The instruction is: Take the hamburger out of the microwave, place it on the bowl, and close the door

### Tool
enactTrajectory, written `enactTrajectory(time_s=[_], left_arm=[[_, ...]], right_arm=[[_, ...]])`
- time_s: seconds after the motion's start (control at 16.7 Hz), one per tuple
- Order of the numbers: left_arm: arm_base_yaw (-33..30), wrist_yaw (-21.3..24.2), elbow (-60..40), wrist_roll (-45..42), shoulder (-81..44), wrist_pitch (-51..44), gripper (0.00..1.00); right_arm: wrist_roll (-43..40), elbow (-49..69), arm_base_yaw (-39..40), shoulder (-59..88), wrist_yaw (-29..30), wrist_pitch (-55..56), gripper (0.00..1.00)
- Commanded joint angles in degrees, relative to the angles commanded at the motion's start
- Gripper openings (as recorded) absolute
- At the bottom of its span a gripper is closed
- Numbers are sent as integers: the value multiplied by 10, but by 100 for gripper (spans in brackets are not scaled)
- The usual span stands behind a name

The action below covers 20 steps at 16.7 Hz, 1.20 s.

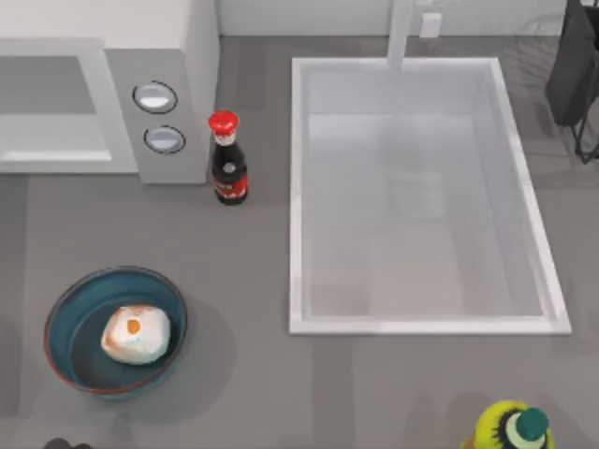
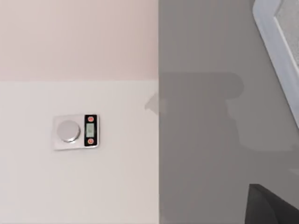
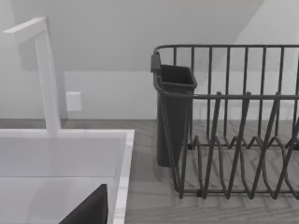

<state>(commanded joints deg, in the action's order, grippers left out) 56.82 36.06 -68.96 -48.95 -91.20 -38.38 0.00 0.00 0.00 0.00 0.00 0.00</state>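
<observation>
The hamburger [image 1: 135, 335] sat inside the bowl [image 1: 70, 323], slightly toward its right wall, resting on its floor. A dark sliver of the left gripper [image 2: 275, 207] edged its wrist view, which looked onto a small scale [image 2: 75, 132] lying well apart from it. A similar dark wedge of the right gripper [image 3: 88, 210] sat just beside the sink [image 3: 122, 177], with the rack [image 3: 224, 121] farther off. Whether either gripper was open or closed could not be told. Beyond the bowl stood a bottle [image 1: 227, 159] just beside the microwave [image 1: 178, 56], whose door [image 1: 51, 108] still stood open. Judging by that, closing the door was left. The sensible finish was to swing the door shut, then keep both arms clear of the bowl and bottle. No brand or writing could be read: the bottle's red label and the scale's display were too small.
</observation>
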Motion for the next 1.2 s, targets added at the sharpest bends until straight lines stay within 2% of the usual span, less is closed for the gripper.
enactTrajectory(time_s=[0.18,0.54,1.02,1.2], left_arm=[[9,13,-27,-12,-26,-25,0],[7,12,-18,-12,-28,-14,0],[10,14,107,-14,-91,179,0],[11,15,127,-15,-102,204,0]], right_arm=[[0,0,0,0,0,0,100],[0,0,0,0,0,0,100],[0,0,0,0,0,0,100],[0,0,0,0,0,0,100]])
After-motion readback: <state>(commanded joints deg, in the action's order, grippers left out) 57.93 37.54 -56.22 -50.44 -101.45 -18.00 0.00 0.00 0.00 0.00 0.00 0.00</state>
